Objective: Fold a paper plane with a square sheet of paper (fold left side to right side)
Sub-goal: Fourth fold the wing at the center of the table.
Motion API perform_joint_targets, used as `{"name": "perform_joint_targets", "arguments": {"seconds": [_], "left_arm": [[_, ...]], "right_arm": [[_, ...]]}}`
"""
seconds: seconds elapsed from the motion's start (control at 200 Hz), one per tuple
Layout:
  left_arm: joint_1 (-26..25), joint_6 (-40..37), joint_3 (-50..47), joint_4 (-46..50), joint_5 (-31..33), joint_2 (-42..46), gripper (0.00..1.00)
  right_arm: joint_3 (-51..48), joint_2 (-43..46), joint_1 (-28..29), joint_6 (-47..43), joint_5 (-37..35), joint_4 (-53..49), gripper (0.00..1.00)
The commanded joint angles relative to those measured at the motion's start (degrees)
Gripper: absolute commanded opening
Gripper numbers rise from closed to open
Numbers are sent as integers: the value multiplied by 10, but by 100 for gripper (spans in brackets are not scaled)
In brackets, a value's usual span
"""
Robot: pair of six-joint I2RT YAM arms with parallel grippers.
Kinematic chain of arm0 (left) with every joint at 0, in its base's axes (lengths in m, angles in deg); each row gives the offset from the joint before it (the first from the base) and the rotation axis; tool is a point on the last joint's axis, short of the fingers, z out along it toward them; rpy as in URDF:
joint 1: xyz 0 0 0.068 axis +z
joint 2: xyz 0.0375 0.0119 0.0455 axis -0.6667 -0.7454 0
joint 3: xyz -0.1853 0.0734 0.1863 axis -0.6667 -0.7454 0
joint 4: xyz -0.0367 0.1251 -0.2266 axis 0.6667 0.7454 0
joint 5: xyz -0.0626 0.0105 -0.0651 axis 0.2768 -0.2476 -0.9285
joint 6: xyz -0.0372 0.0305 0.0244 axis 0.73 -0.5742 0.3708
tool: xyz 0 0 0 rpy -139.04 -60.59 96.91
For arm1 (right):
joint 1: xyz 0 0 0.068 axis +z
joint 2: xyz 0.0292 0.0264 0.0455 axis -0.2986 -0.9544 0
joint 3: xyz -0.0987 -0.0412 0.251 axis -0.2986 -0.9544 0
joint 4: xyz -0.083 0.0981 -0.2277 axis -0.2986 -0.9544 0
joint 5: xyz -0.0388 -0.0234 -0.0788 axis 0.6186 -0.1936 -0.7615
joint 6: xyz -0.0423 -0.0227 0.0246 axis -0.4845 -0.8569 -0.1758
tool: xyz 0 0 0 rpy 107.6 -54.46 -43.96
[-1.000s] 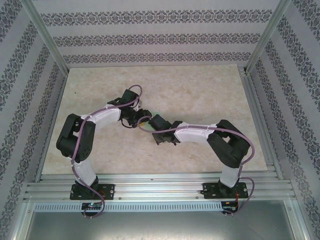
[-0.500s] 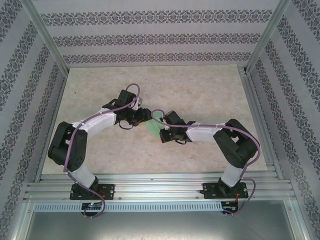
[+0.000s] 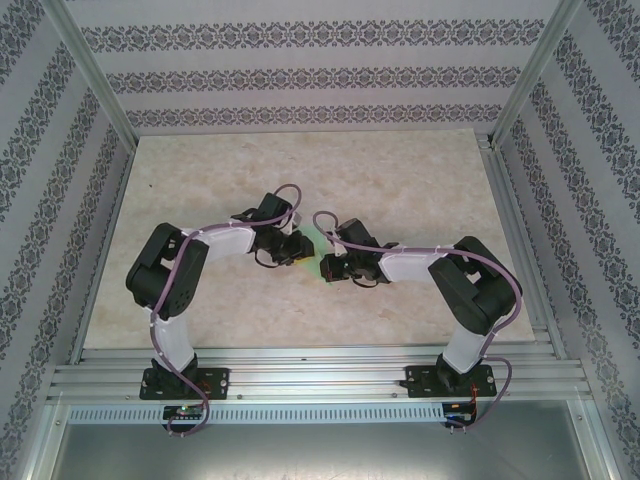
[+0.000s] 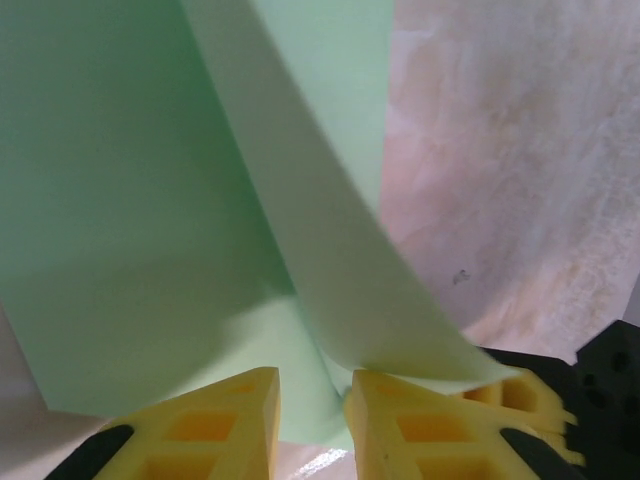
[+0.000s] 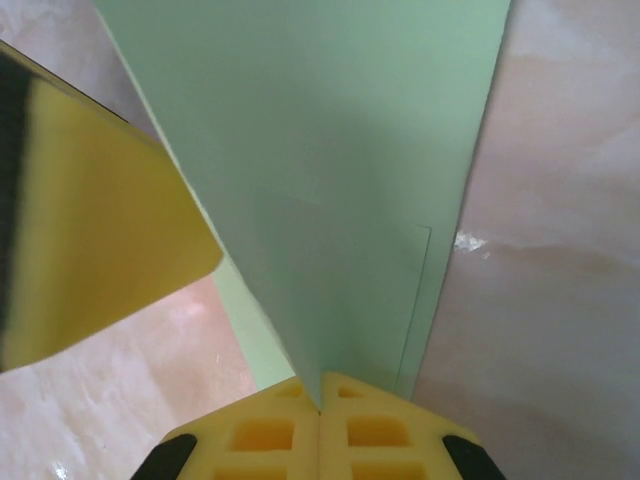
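Top view: both arms reach in and the wrists meet mid-table (image 3: 420,180), L arm from the left, R arm from the right. The green paper (image 5: 330,150) sits between the two wrists, mostly hidden under them.

R gripper (image 5: 320,400): pads pressed flat together, no gap. A raised ridge of paper runs straight down into the seam, so it's pinched and lifted off the table there. From the R wrist cam the paper widens twd the far end. A lower layer peeks out on both sides of the ridge, and a thin crease line shows on the right part. A yellow L finger (image 5: 90,220) is at the left, just beside the paper's edge. Touching or not, can't tell.

L gripper (image 4: 312,400): jaws a narrow gap apart, with paper lying in the gap. No clamp visible. One layer lies flat to the left. A flap rises off it, curves over, and its near edge lies across the right-hand pad. Pale marbled tabletop shows to the right of the flap.
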Motion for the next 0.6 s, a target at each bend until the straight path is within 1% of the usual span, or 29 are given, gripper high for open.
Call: {"name": "perform_joint_targets", "arguments": {"seconds": [0.0, 0.265, 0.595], "left_arm": [[-7, 2, 17, -30, -3, -19, 27], [-8, 18, 19, -39, 10, -46, 30], [-8, 24, 21, -32, 21, -58, 30]], "right_arm": [[-5, 9, -8, 14, 22, 28, 5], [7, 16, -10, 1, 25, -2, 10], [26, 50, -1, -42, -36, -100, 20]]}}
